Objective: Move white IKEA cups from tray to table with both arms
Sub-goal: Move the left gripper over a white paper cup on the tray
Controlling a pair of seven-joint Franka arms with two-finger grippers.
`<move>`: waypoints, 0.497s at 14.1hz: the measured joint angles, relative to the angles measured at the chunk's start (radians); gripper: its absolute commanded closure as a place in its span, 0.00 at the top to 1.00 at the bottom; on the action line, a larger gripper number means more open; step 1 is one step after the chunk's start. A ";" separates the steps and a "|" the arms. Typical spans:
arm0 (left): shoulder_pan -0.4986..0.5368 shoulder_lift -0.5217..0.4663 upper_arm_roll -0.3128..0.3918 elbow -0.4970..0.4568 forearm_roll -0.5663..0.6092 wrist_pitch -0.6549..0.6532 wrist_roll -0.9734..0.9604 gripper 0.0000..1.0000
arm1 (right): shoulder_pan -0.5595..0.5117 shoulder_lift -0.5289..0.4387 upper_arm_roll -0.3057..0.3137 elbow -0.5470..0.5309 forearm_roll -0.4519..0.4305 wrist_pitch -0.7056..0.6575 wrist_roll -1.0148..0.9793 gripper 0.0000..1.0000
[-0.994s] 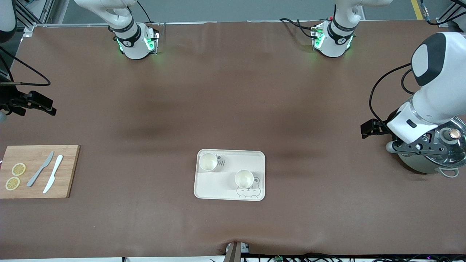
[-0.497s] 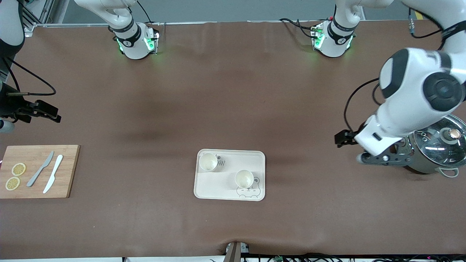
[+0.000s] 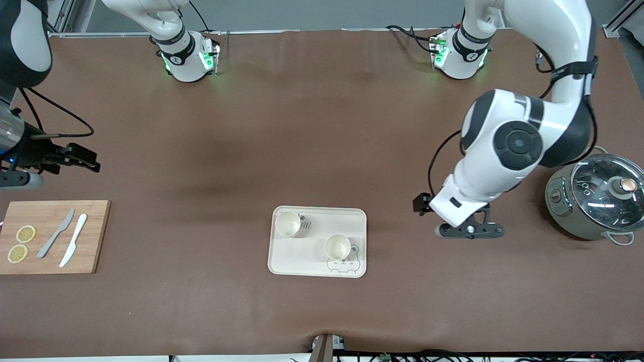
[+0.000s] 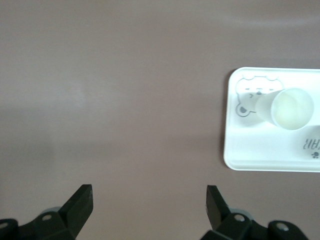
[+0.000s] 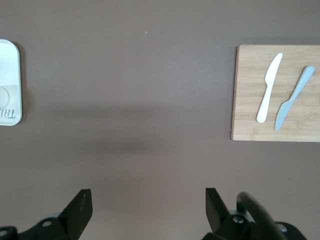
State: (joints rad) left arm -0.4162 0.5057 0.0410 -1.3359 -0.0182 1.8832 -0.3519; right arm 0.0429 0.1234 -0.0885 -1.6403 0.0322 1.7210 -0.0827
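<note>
Brown table mat (image 3: 322,125); cream tray (image 3: 292,261) near front edge.

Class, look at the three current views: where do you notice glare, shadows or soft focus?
Front view: glare on the glass lid of the pot, soft dark shadow bands across the brown table. Left wrist view: soft glare on the table, the cup on the tray slightly soft. Right wrist view: a faint shadow band on the table, knives sharp.

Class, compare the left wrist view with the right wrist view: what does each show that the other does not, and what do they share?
Only the left wrist view: a small off-white tumbler cup standing on the bear drawing. Only the right wrist view: a bamboo cutting board with a white knife and a grey knife. Both: the brown table and the cream rectangular tray.
</note>
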 measured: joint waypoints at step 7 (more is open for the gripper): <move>-0.094 0.085 -0.001 0.036 0.000 0.086 -0.123 1.00 | 0.046 0.065 -0.002 0.029 -0.001 0.006 -0.001 1.00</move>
State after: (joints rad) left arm -0.5103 0.5906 0.0404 -1.2999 -0.0185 1.9688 -0.4753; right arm 0.0892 0.1889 -0.0904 -1.6110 0.0309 1.7265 -0.0834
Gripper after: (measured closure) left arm 0.000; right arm 0.000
